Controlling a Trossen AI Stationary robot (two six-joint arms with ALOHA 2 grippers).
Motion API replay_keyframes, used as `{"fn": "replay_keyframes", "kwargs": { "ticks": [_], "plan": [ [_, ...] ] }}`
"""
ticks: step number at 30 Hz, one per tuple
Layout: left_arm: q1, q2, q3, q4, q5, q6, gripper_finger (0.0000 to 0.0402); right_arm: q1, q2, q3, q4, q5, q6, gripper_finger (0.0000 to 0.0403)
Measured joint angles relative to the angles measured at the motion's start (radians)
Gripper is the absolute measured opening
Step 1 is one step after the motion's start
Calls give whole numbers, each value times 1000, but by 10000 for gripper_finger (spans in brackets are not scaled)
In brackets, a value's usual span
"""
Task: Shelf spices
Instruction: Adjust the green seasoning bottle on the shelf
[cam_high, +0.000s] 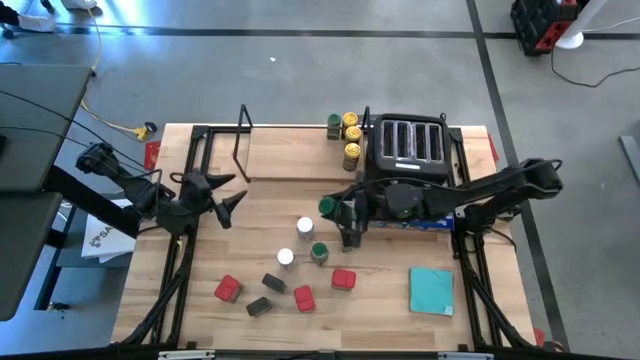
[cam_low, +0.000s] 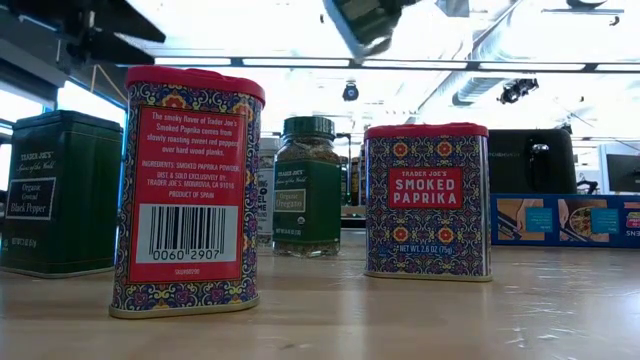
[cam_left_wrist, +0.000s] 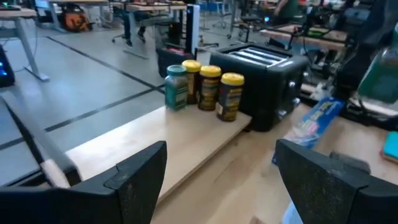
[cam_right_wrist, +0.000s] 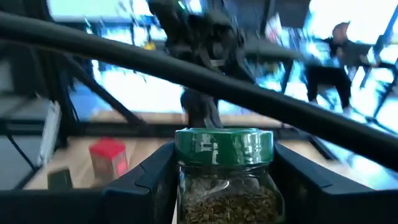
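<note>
The shelf (cam_high: 290, 155) is a light-wood plank along the table's far side. Several spices stand on its right end beside the toaster: one green-lidded jar (cam_left_wrist: 176, 87) and three yellow-lidded jars (cam_left_wrist: 231, 94). Loose spices stand on the near table: white-lidded jars (cam_high: 305, 229), a green-lidded jar (cam_high: 319, 252), red tins (cam_high: 343, 279) and dark tins (cam_high: 274, 284). My right gripper (cam_high: 335, 210) is shut on another green-lidded jar (cam_right_wrist: 224, 180) above the table's middle. My left gripper (cam_left_wrist: 221, 180) hangs open at the table's left, facing the shelf, with nothing between its fingers. My right gripper pinches the green-lidded jar by its glass body just under the lid (cam_right_wrist: 186, 186), one finger (cam_right_wrist: 152, 180) on each side. The fingers reach in level from the table's right. The jar stands upright in the hold, with the table top showing well below it.
A black four-slot toaster (cam_high: 410, 145) stands at the shelf's right end. A long blue box (cam_high: 432, 224) lies under my right arm, and a flat teal square (cam_high: 432, 290) lies near right. Black wire uprights (cam_high: 243, 140) rise at the shelf's left end.
</note>
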Motion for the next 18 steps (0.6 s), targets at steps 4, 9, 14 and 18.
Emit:
{"fn": "replay_keyframes", "kwargs": {
  "ticks": [4, 9, 14, 18],
  "plan": [
    [57, 22, 0, 138, 115, 139, 296, -61, 109, -8, 243, -115, -18, 192],
    [125, 104, -26, 392, 289, 365, 296, -138, 247, 48, 424, -249, 17, 192],
    [185, 236, -135, 847, 453, 601, 296, -160, 310, 124, 466, -305, 39, 192],
    [248, 346, -184, 1151, 502, 687, 296, -146, 310, 154, 474, -306, 37, 192]
  ]
}}
